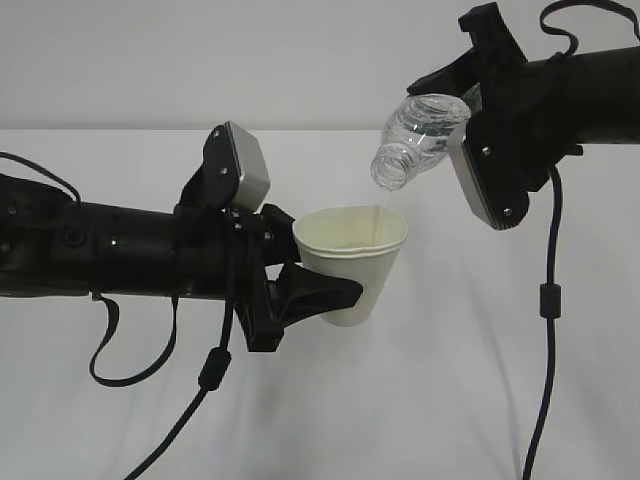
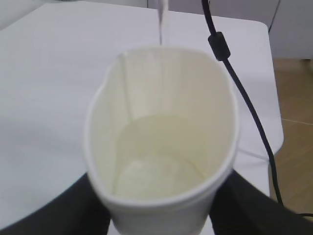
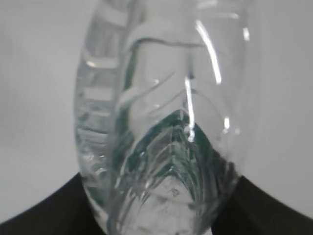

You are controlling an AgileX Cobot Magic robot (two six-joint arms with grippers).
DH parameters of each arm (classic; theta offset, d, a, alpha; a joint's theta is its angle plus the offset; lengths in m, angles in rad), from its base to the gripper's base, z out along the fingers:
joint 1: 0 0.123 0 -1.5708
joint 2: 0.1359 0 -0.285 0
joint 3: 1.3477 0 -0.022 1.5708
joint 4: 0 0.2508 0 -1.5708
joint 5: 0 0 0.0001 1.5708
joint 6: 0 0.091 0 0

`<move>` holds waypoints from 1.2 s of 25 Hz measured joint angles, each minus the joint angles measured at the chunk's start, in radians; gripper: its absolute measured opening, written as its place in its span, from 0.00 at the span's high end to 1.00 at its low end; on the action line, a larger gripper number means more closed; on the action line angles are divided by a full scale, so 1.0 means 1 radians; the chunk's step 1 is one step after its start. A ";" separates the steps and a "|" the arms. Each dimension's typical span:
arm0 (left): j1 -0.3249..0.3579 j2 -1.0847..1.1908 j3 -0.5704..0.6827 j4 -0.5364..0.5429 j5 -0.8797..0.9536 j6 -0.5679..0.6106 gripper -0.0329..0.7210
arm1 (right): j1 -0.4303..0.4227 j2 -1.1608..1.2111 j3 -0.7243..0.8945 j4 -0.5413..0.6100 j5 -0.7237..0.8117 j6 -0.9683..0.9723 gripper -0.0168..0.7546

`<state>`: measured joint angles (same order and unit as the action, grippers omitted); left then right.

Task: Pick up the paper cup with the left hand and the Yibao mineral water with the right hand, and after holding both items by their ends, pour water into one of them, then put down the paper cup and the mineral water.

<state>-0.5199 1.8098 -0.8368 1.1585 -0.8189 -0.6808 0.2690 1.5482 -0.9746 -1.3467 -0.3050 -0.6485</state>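
The white paper cup (image 1: 350, 262) is upright in mid-air at centre, held low down by my left gripper (image 1: 335, 297), which is shut on it. It fills the left wrist view (image 2: 161, 142), squeezed oval, with water pooled inside. My right gripper (image 1: 478, 112) is shut on the clear Yibao mineral water bottle (image 1: 415, 138), tilted mouth-down to the left above the cup. A thin stream of water (image 1: 383, 207) runs from the mouth into the cup, and shows in the left wrist view (image 2: 160, 22). The bottle fills the right wrist view (image 3: 161, 122); its green label is mostly hidden.
The white table (image 1: 500, 380) lies below both arms. Black cables (image 1: 210, 370) (image 1: 545, 300) hang from the left arm and the right arm. The table's right edge and wooden floor (image 2: 296, 122) show in the left wrist view.
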 joint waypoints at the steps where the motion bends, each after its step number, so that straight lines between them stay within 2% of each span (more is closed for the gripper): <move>1: 0.000 0.000 0.000 -0.004 0.000 0.002 0.43 | 0.000 0.000 0.000 0.000 0.000 0.000 0.43; 30: 0.000 0.000 0.000 -0.035 -0.015 0.025 0.43 | 0.000 0.000 0.000 -0.002 -0.003 0.000 0.43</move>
<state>-0.5199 1.8098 -0.8368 1.1231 -0.8344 -0.6560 0.2690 1.5482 -0.9746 -1.3489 -0.3078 -0.6485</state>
